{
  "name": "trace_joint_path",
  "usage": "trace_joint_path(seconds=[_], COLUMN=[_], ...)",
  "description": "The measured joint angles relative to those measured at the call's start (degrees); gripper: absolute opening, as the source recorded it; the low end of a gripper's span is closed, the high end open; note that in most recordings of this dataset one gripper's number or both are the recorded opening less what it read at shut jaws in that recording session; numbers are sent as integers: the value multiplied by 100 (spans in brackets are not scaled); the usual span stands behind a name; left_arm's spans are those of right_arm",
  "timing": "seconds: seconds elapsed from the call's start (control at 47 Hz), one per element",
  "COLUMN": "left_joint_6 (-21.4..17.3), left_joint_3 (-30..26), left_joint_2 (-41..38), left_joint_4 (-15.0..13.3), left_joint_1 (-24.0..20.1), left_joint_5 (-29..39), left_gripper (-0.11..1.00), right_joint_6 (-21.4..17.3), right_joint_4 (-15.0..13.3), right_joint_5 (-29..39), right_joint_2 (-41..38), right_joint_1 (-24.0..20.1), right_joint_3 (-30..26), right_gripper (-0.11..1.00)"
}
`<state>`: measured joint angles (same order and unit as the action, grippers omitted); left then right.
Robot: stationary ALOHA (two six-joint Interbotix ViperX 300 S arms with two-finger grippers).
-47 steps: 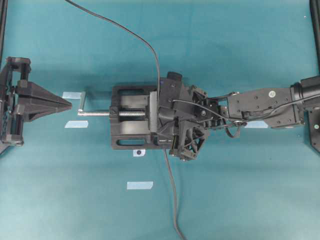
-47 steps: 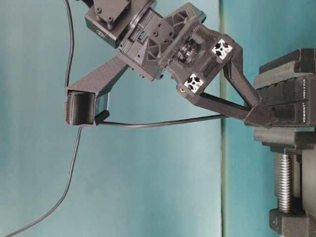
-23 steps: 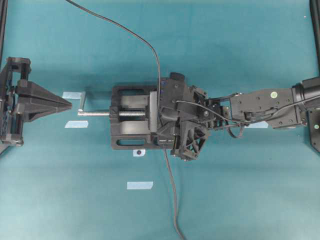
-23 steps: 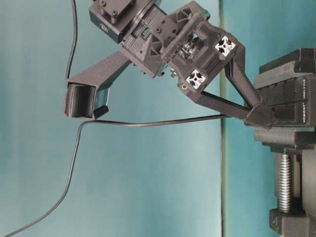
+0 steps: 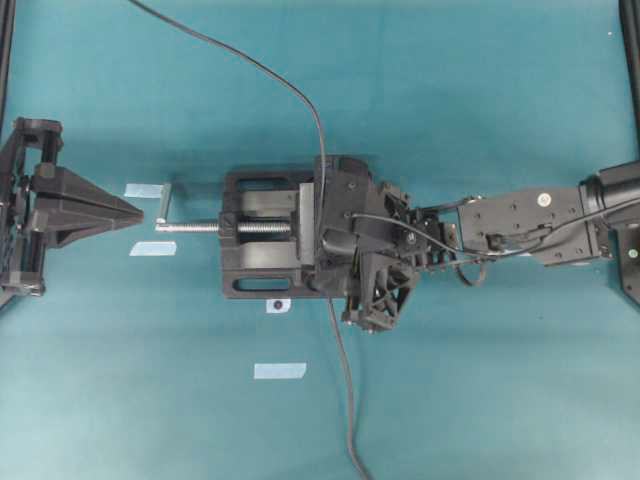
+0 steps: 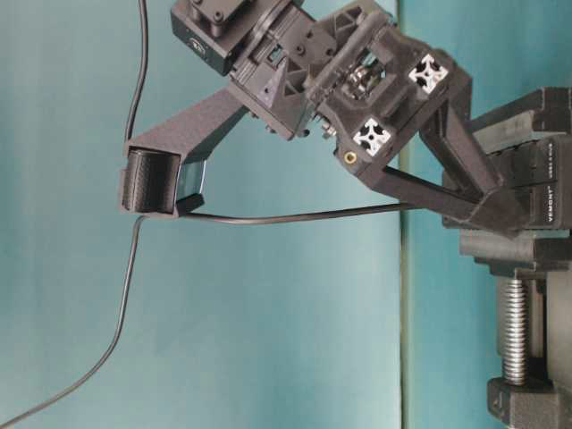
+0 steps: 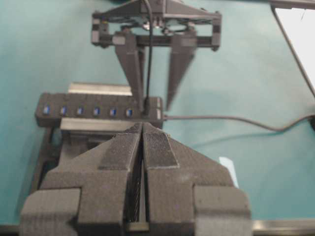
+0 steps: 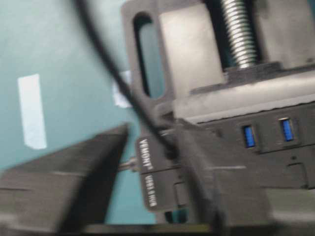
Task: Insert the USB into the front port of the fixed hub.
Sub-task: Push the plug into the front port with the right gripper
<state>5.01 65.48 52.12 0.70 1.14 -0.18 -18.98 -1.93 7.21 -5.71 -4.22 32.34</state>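
The left pincer [image 7: 142,132] fills the foreground, its two ribbed fingers [image 7: 118,152] pressed together. Beyond it the fixed hub [image 7: 96,110] lies across the vise [image 7: 74,142], showing a row of blue ports. The right pincer [image 7: 156,101] hangs over the hub's right end, fingers apart. The USB [image 7: 146,104] seems seated in that end port, though blur hides the joint. A second cable [image 7: 236,119] trails right over the teal table [image 7: 44,49].

hub top [image 7: 98,105]: open | end port: blocked by right gripper [image 7: 156,105], cable [image 7: 148,59] | vise [image 5: 262,247] alongside
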Motion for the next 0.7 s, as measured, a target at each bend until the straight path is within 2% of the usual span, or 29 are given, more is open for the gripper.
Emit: trace_joint_path(seconds=[0.064, 0.702], left_joint_6=[0, 0], left_joint_3=[0, 0], left_joint_2=[0, 0], left_joint_4=[0, 0], left_joint_1=[0, 0], left_joint_5=[0, 0], left_gripper=[0, 0], right_joint_6=[0, 9], right_joint_4=[0, 0], right_joint_5=[0, 9], right_joint_2=[0, 9], right_joint_1=[0, 114], right_joint_3=[0, 9], right_gripper=[62, 62])
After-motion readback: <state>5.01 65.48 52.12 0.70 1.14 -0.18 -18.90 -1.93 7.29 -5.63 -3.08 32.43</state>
